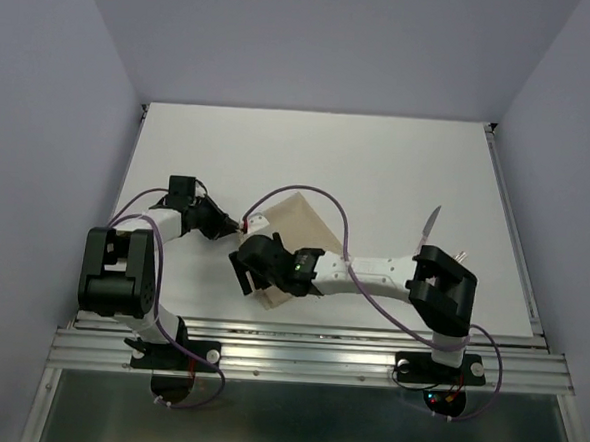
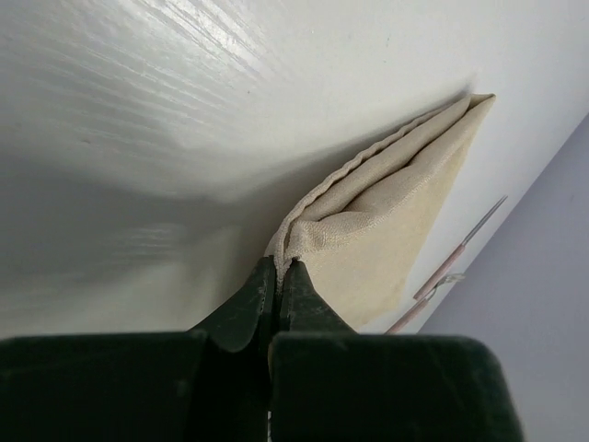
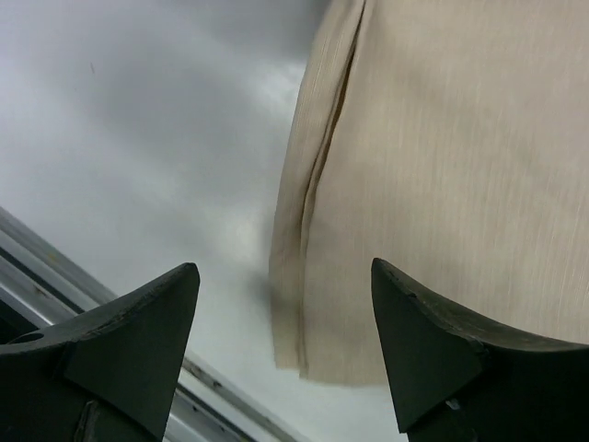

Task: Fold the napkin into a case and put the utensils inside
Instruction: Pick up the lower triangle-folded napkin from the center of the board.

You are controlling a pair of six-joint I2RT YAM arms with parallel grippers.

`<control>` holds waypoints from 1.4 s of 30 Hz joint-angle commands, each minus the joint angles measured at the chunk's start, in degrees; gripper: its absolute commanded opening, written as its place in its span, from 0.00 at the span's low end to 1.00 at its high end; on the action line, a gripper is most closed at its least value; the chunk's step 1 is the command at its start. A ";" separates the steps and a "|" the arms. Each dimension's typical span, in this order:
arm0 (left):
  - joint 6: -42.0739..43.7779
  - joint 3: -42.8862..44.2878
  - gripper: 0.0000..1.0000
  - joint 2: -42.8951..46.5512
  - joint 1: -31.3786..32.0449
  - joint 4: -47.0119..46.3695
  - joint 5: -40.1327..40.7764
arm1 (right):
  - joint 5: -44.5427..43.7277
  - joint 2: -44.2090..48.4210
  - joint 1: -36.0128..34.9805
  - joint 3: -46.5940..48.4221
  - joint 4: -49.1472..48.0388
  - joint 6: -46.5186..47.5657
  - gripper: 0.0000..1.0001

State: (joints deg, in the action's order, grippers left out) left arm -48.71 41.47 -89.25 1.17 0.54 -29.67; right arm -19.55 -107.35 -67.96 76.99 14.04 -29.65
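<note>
wht table, metal rail, gry walls

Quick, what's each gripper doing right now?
Left gripper: closed on a corner of the napkin.
Right gripper: open, holding nothing.

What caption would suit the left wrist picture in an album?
Left jaws pinched shut on a corner of the folded napkin, utensils lying on the table beyond.
</note>
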 commanded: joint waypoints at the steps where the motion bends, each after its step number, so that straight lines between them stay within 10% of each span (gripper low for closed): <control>1: -0.86 0.45 0.00 4.17 0.32 3.77 3.83 | -9.80 -0.40 -4.98 -1.06 5.20 -0.32 0.80; 17: -1.92 -0.52 0.00 4.79 0.32 4.47 5.50 | -16.22 -9.36 -9.73 0.88 4.68 0.47 0.65; 28: -0.86 -0.69 0.00 3.91 0.32 4.47 5.94 | -16.14 -6.83 -9.73 -3.25 -0.85 4.07 0.01; 42: 3.53 4.32 0.00 1.80 0.32 10.45 8.49 | 9.34 5.30 -3.05 -13.27 -12.10 2.58 0.01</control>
State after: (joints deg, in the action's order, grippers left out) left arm -47.09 43.18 -88.01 1.41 8.71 -22.83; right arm -19.51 -105.82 -72.34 65.04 8.05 -25.58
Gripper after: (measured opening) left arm 0.055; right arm 0.037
